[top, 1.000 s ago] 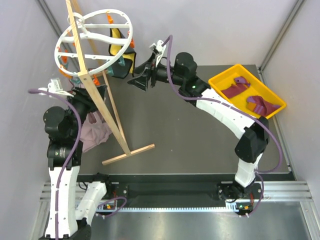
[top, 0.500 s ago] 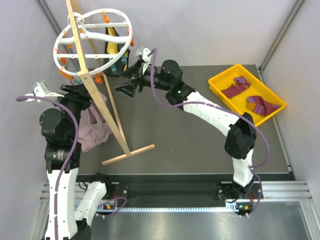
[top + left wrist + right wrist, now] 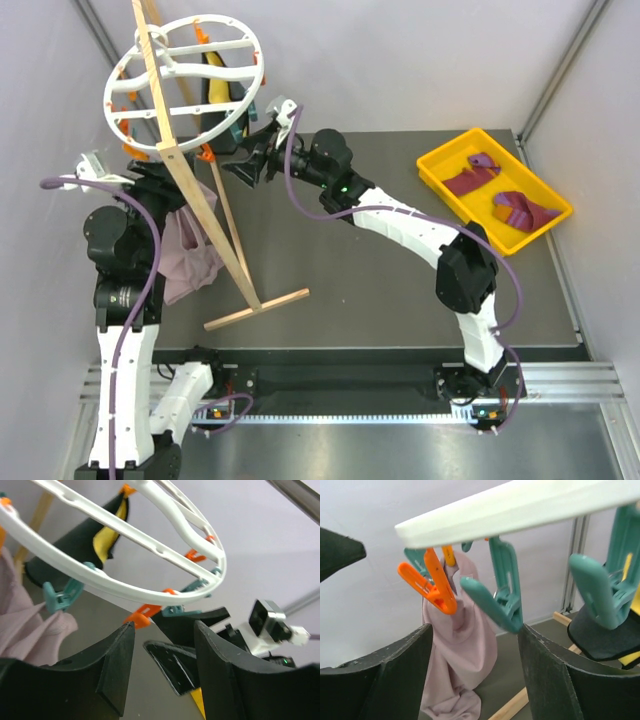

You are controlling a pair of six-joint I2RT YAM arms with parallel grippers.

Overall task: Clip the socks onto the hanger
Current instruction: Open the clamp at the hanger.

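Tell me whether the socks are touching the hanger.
Apart. The top view shows the socks in the yellow tray, across the table from the hanger.

The left arm (image 3: pixel 122 290) stands folded upright, and the left gripper (image 3: pixel 162 630) tilts upward with its jaws apart and nothing between them. The right arm (image 3: pixel 400 215) stretches far across. The right gripper (image 3: pixel 475 630) sits just beyond the left one's fingertips, jaws likewise parted and empty.

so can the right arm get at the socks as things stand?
Probably yes. The socks lie uncovered in the yellow tray, and nothing visible stands between. The right end effector is open, holding nothing, up by the hanger, so it would only need to swing across.
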